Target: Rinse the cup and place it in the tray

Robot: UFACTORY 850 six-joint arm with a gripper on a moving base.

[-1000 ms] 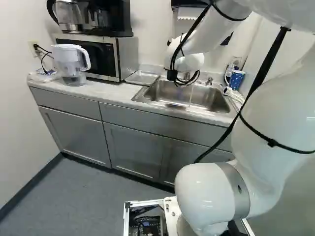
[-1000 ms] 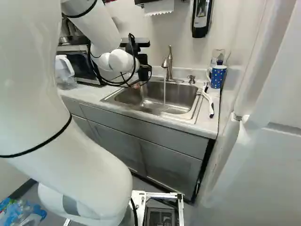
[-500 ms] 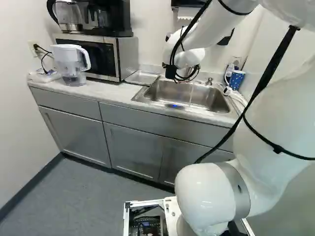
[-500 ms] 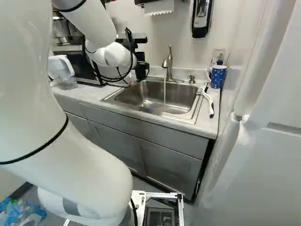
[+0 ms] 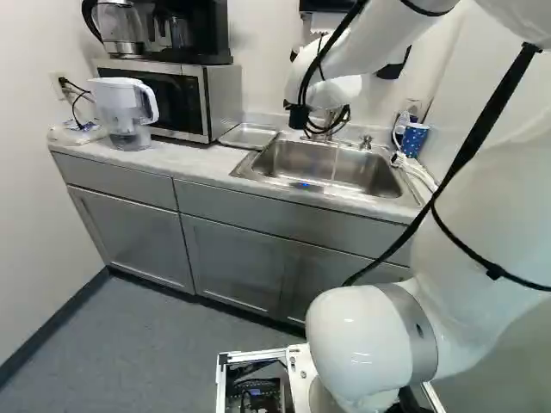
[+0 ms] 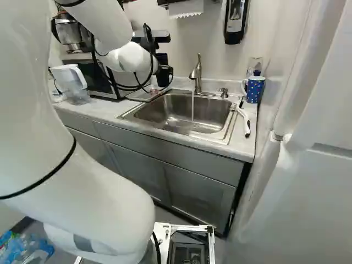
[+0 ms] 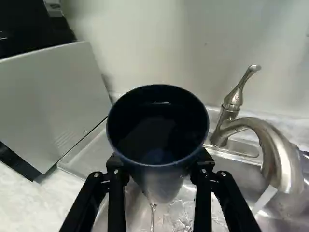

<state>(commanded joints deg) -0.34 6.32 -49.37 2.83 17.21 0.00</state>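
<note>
In the right base view my black gripper [image 6: 163,72] hangs over the sink's rear left corner, partly hidden by the white wrist. Seen from the wrist, the gripper [image 7: 158,171] is shut on a dark blue cup [image 7: 157,130], one finger on each side. The cup's open mouth faces the camera, and water trickles off its lower end. A shallow metal tray [image 5: 248,136] lies on the counter between microwave and sink; part of the tray [image 7: 87,157] shows behind the cup. Water runs from the faucet [image 7: 277,150] into the sink [image 6: 176,114], clear of the cup.
The microwave [image 5: 176,96] stands left of the tray, with a water pitcher [image 5: 125,112] in front of it. Right of the sink are a dotted blue mug [image 6: 254,89] and a white brush [image 6: 242,118]. A soap dispenser [image 6: 235,22] hangs on the wall.
The arm's wrist has shifted left in the right base view, away from the faucet and towards the tray side, carrying the gripper and cup. The base has stayed put.
</note>
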